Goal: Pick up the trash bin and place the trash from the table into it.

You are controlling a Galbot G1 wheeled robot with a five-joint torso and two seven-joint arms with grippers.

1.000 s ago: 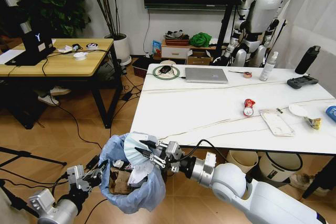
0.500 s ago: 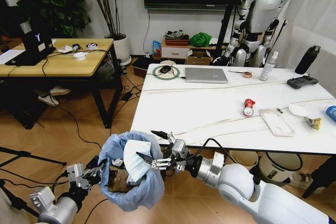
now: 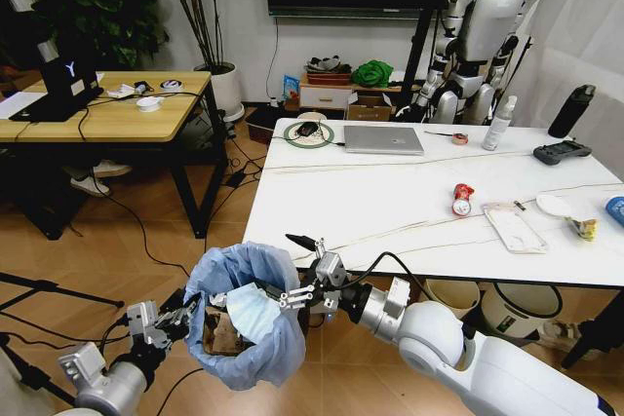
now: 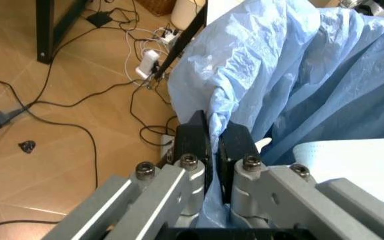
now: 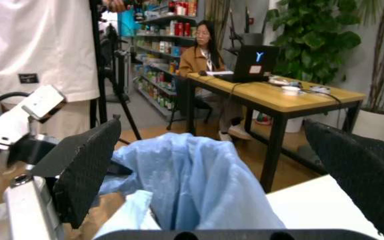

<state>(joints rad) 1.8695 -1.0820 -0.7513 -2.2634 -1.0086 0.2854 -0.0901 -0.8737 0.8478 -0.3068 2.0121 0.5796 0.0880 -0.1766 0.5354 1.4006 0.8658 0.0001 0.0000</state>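
The right gripper hangs with its fingers spread wide over the mouth of the trash bin, just off the near edge of the marble table. The left gripper is clamped on the bin's light-blue bag rim, holding it off the floor. A pale-blue face mask lies inside; a red wrapper sits on the table

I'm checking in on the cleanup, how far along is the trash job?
Done: the trash bin is held up by the left gripper, with a face mask and cardboard inside. In hand: the open right gripper hovers over it. Left: red wrapper, clear packet and more on the table.
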